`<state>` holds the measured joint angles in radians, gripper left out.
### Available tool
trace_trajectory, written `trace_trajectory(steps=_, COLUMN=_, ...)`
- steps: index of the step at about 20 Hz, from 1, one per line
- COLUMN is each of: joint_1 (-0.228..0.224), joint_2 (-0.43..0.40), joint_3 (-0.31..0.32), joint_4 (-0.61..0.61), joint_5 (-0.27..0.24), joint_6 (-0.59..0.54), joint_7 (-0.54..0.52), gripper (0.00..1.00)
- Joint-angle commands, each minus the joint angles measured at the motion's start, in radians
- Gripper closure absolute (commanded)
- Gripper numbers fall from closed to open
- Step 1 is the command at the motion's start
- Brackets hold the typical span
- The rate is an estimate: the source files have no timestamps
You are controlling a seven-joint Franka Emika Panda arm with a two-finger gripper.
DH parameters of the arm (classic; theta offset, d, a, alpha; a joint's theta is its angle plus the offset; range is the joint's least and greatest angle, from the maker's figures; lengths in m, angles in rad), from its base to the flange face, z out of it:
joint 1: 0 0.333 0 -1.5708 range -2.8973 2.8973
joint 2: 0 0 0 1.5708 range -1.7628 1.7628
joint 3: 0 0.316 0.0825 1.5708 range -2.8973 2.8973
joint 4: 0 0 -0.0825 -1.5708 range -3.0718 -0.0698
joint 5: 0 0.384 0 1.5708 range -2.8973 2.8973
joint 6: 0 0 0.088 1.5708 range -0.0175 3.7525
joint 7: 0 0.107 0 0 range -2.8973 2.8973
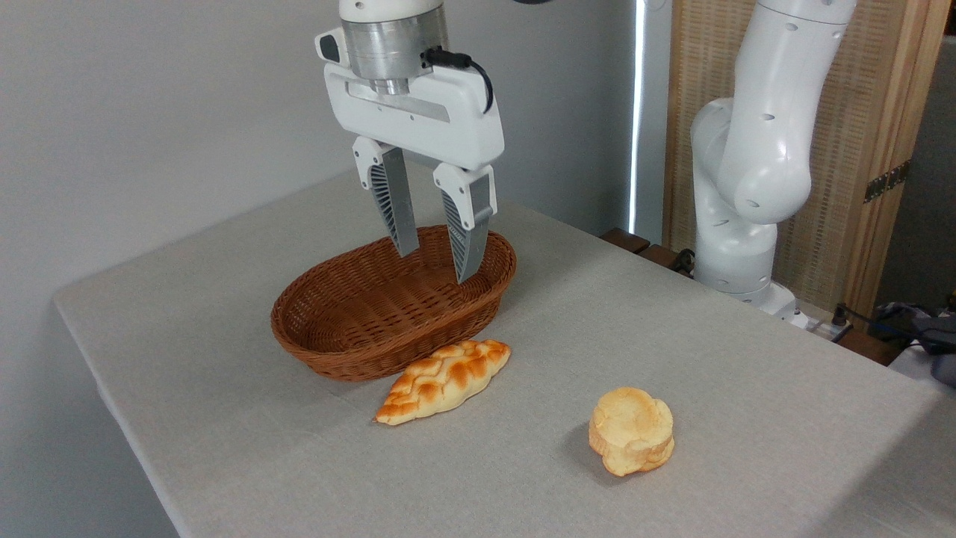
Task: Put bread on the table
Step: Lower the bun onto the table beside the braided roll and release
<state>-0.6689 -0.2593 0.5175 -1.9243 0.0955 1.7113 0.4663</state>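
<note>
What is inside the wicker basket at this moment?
The basket shows only bare woven floor; both breads lie outside on the table. The near wall hides a strip of its floor, and the fingers hide part of the far rim.

The frame's top edge is cutting off the arm above the tool (435, 265). The tabletop (747, 403) is running out past the bottom and right edges. The wicker basket (358, 329) is hiding the tabletop behind it.
</note>
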Motion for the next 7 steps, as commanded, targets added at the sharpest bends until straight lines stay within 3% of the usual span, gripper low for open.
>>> trace_trajectory(steps=1, joint_1=0.002, joint_2=0.002, joint_3=0.032, joint_4=0.034, joint_5=-0.04, joint_6=0.022, joint_7=0.011, gripper=0.0)
trace_trajectory(steps=7, joint_1=0.0, joint_2=-0.008, joint_3=0.047, joint_4=0.034, joint_5=-0.091, joint_6=0.022, joint_7=0.015, gripper=0.0)
